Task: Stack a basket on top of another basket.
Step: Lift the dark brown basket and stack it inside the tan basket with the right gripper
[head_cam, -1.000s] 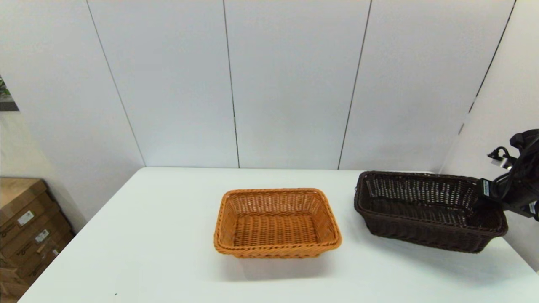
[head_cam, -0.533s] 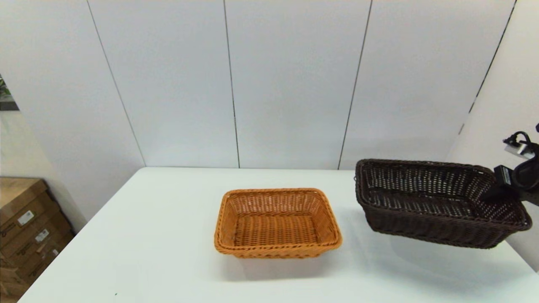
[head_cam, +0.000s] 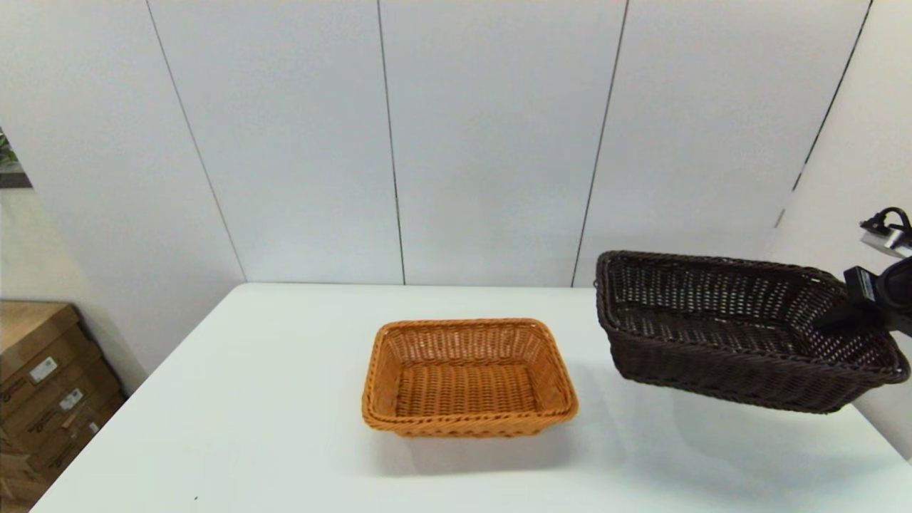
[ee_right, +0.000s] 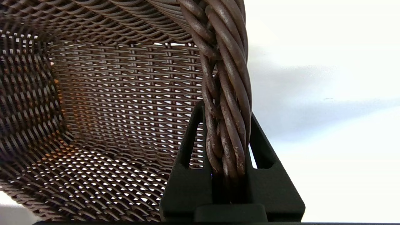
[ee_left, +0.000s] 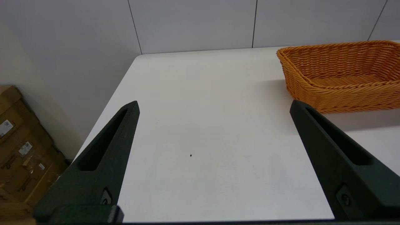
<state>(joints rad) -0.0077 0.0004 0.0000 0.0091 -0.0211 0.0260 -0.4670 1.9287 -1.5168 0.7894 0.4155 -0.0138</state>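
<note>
Cardboard boxes (head_cam: 43, 385): stacked at far left, off the tabletop; white labels stuck on, print too small to read.
Left gripper (ee_left: 215, 109): parked over the left part of the tabletop (head_cam: 285, 399), fingers spread wide, nothing between them.
Orange-tan basket (head_cam: 468, 376): flat on the tabletop near the middle, open side up; no tag or writing visible.
Dark brown basket (head_cam: 741, 331): right of the orange-tan basket and only a small gap from it, lifted clear of the tabletop, tilted, shadow underneath; no tag visible.
Right gripper (ee_right: 226, 125): at the far right, clenched on the braided rim of the dark brown basket's right end.
</note>
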